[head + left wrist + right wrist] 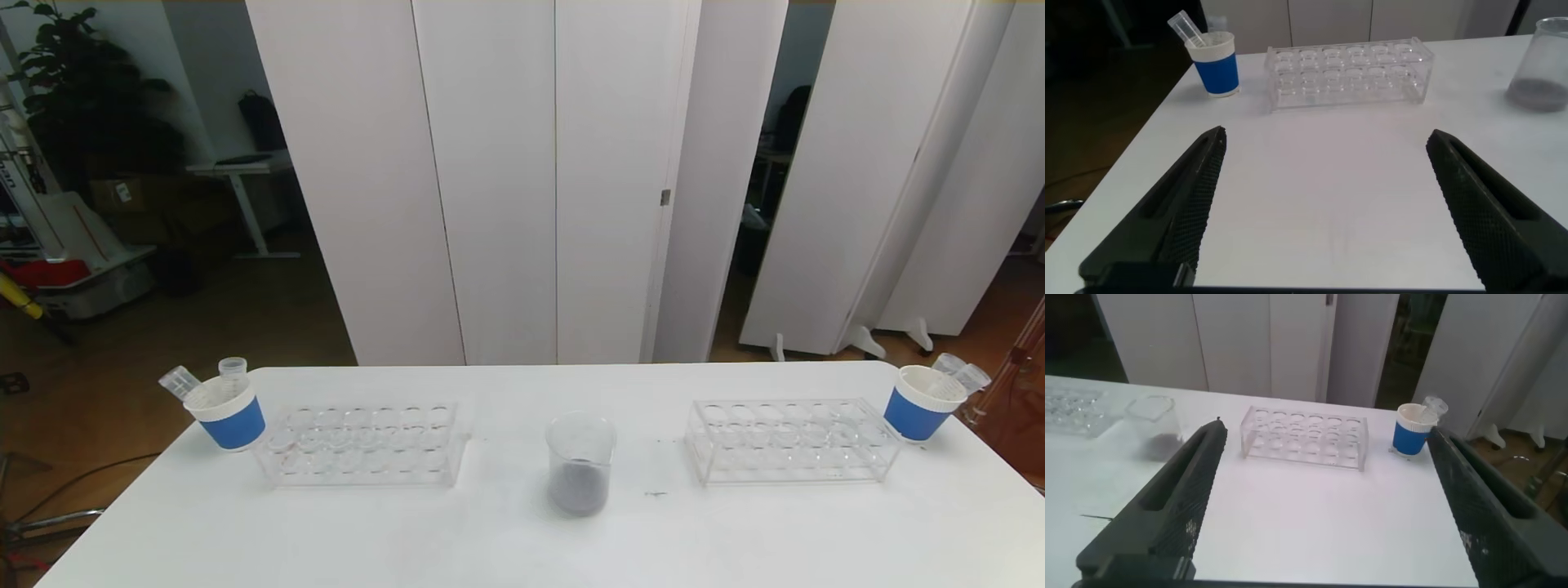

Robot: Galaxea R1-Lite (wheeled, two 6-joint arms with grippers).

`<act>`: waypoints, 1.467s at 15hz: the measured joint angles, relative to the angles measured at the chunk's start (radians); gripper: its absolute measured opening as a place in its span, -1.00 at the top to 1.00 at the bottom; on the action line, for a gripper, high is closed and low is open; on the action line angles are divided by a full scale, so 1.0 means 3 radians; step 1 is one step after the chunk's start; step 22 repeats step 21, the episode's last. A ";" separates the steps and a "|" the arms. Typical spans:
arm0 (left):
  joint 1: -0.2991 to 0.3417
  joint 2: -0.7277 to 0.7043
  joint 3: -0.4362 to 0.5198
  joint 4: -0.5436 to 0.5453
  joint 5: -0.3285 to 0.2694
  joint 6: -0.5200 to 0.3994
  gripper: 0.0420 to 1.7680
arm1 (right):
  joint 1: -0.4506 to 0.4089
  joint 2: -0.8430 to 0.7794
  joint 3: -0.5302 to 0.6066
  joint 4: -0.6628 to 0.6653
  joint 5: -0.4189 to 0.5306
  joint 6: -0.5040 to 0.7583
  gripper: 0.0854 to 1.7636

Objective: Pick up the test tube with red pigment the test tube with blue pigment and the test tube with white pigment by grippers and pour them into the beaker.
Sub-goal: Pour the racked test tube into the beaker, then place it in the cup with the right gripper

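The beaker stands at the middle of the white table with dark greyish liquid in its bottom; it also shows in the left wrist view and the right wrist view. No tube with red, blue or white pigment shows. Clear tubes lean in the left cup, and clear tubes lean in the right cup. My left gripper is open and empty over bare table, short of the left rack. My right gripper is open and empty, short of the right rack. Neither gripper shows in the head view.
Two clear empty racks stand on either side of the beaker, the left rack and the right rack. The blue-banded cups sit near the table's far corners, the left cup and the right cup. White partition panels stand behind the table.
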 joint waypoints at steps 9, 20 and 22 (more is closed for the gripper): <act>0.0000 0.0000 0.0000 0.0000 0.0000 0.0000 -0.98 | 0.0069 -0.0572 0.1235 -0.0115 -0.0217 0.0162 -0.98; 0.0000 0.0000 0.0000 0.0000 0.0000 0.0000 -0.98 | 0.0070 -0.0670 0.1705 -0.1113 -0.0445 0.0147 -0.98; -0.0001 0.0000 0.0000 0.0000 0.0000 0.0000 -0.98 | 0.0072 -0.0670 0.1753 -0.1073 -0.0444 0.0155 -0.98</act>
